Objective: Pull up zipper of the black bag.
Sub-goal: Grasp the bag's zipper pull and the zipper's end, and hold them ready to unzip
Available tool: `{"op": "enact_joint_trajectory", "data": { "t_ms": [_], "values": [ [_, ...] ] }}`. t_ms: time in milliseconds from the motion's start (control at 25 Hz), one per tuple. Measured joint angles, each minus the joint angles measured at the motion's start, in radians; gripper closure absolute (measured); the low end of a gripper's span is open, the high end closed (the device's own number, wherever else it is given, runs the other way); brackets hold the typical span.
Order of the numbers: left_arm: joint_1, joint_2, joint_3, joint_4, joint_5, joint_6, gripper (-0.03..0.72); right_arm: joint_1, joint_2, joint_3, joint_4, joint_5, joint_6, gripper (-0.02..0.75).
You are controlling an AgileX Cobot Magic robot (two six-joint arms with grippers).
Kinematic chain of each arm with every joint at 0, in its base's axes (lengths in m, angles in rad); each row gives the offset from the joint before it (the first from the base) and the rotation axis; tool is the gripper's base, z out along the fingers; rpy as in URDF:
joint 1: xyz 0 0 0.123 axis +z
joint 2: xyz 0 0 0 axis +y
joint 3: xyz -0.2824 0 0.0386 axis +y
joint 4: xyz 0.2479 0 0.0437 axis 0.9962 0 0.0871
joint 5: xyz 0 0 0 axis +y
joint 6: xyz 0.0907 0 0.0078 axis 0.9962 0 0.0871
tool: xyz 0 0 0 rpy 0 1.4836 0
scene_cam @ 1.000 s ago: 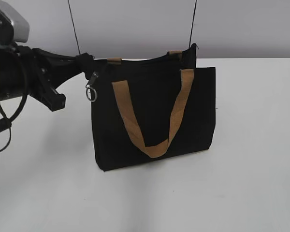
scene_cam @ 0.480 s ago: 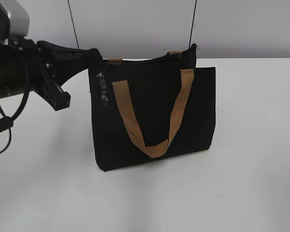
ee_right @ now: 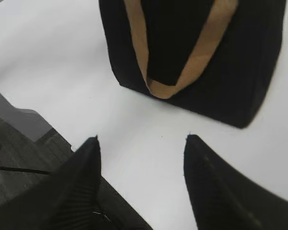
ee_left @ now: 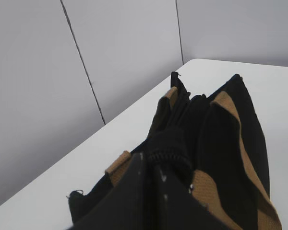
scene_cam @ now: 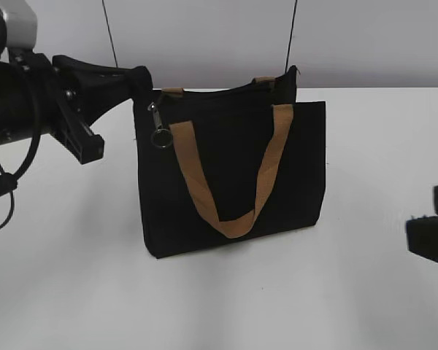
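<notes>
I see my left tool [scene_cam: 140,82] clamped on the black bag's [scene_cam: 233,175] top left corner, the zipper [scene_cam: 158,125] dangling beside it. My right tool [ee_right: 141,148] hangs open above the bench [scene_cam: 365,292].

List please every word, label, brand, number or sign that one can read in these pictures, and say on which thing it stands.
There is none to read.
The black bag and its tan handles carry no print or logo in any view.
The zipper pull is too small to show a mark.
The left gripper, right gripper, table and wall are bare of text.
</notes>
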Motion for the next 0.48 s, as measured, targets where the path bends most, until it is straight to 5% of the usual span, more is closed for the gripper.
{"op": "enact_joint_trajectory", "data": {
  "t_ms": [480],
  "values": [
    [0.0, -0.005, 0.0, -0.009, -0.041, 0.0, 0.697, 0.189, 0.596, -0.14, 0.443, -0.081, -0.668, 0.306]
  ]
}}
